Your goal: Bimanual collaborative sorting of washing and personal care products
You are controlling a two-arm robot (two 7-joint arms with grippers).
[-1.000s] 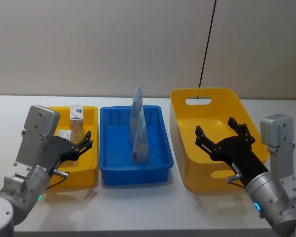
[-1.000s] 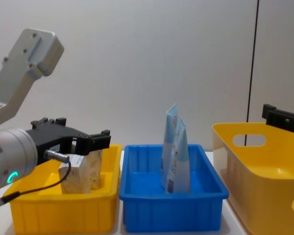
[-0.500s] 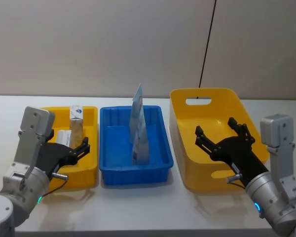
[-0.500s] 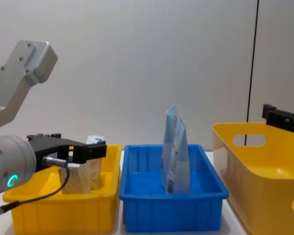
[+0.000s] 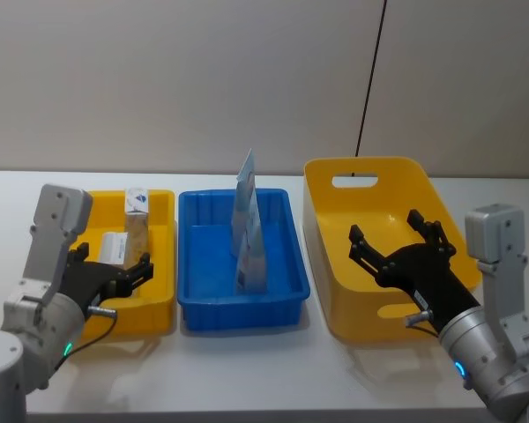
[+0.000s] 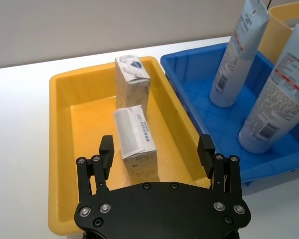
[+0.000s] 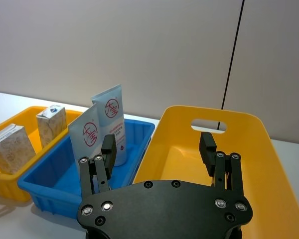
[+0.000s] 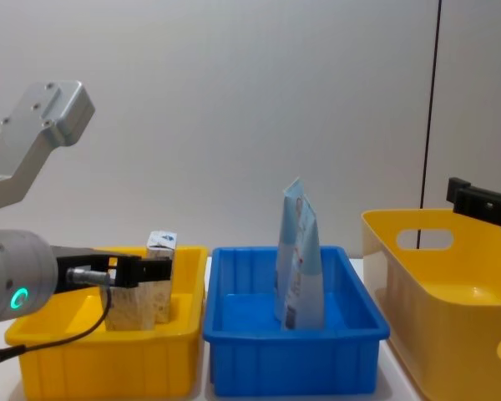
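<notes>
- The left gripper is hovering over the near end of the small yellow bin, fingers spread, grasping nothing.
- Two beige packs are standing in that bin, one behind the other.
- Two blue-and-white tubes are standing upright in the blue bin.
- The right gripper is hanging over the large yellow bin, fingers spread, empty.

The blue bin is blocked midway by two upright tubes; room is left at their left and inside the large yellow bin.
</notes>
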